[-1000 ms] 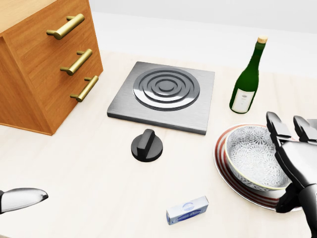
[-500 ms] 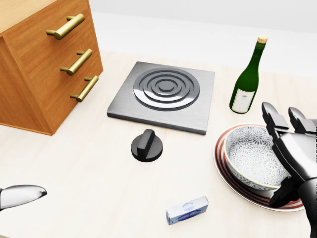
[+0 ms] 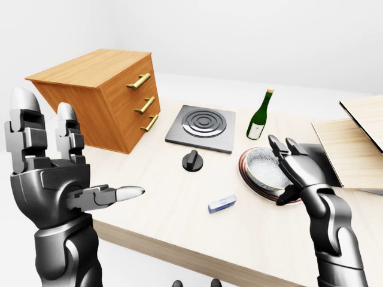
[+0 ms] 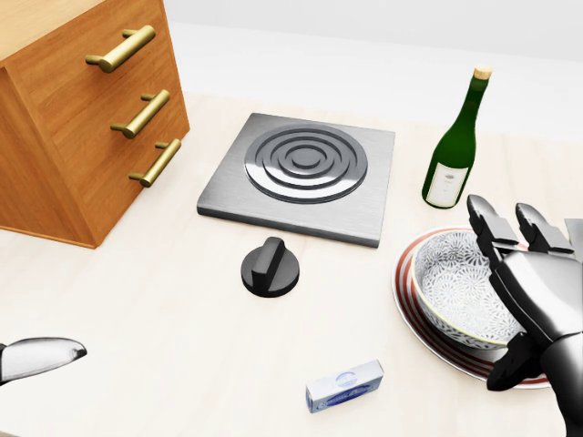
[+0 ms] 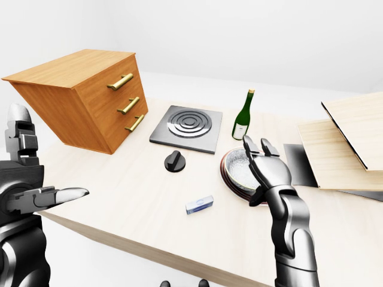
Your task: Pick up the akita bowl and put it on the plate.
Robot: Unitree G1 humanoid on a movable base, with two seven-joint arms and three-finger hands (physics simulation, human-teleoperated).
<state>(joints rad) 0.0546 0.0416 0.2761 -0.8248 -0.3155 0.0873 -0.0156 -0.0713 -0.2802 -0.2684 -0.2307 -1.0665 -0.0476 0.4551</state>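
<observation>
Pale wood of the bench (image 4: 164, 328) fills the head view, with a plain white wall beyond it. At the right of that view the right hand (image 4: 533, 291) stands spread wide: its 2 upper fingers (image 4: 487, 223) rise over the right rim of the akita bowl (image 4: 455, 282) and its thumb hangs low by the lower-right edge of the plate (image 4: 406, 296). These fingers close round nothing, and I cannot tell whether they touch the bowl. The bowl, white with a grey pattern, sits upright on the red-striped plate.

The left hand (image 3: 54, 185) is held up well apart at the left of the left-eye view, also wide and empty, with 2 fingers upright and the thumb pointing right.

Just above the plate in the head view stands a green bottle (image 4: 453, 146), upright and corked. Left of it lies a square grey hob plate (image 4: 305, 173), with a black knob (image 4: 270, 267) below that. A small blue box (image 4: 344, 385) lies near the bottom edge. A wooden cabinet (image 4: 82, 118) with 3 brass handles fills the upper left. In the left-eye view, light wooden boards (image 3: 347, 143) lie at the far right
</observation>
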